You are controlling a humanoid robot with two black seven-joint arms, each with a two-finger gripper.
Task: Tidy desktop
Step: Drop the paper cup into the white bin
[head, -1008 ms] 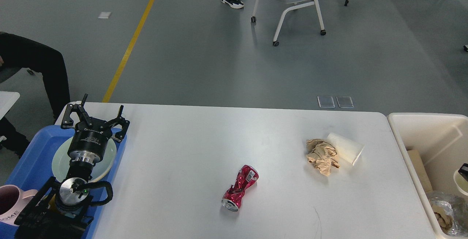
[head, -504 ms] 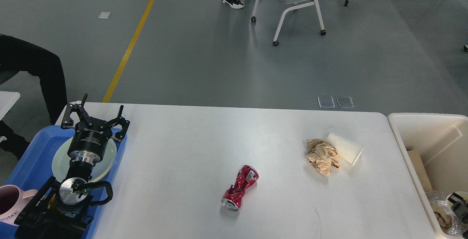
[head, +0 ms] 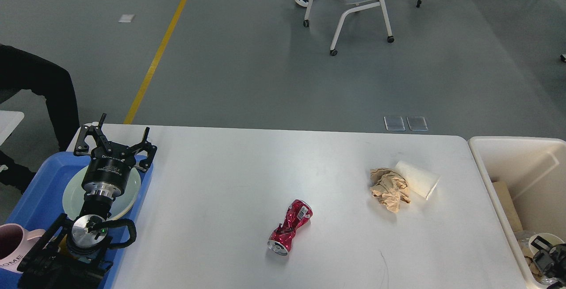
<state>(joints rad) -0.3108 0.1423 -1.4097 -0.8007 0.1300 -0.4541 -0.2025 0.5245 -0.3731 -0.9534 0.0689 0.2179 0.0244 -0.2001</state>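
White counter [head: 230,178] fills the lower half of the frame, can [head: 289,227], paper wad [head: 389,188] and cup [head: 418,178] still on it. Right gripper [head: 546,258], state unclear, has sunk into the 4 o'clock bin [head: 522,156]; drop-off likely. Left gripper [head: 114,142] unmoved, spread, over the 8 o'clock tray [head: 40,183].

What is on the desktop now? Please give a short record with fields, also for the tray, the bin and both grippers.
desktop: white, holds three loose things
can: red, crushed, lying on its side near the front middle
paper: brown, crumpled, touching the cup
cup: white, lying on its side, right of the paper
tray: blue, at the left edge, holds a plate and a pink mug
bin: beige, at the right edge, some waste inside
left gripper: open, empty, above the plate
right gripper: low in the bin, state unclear
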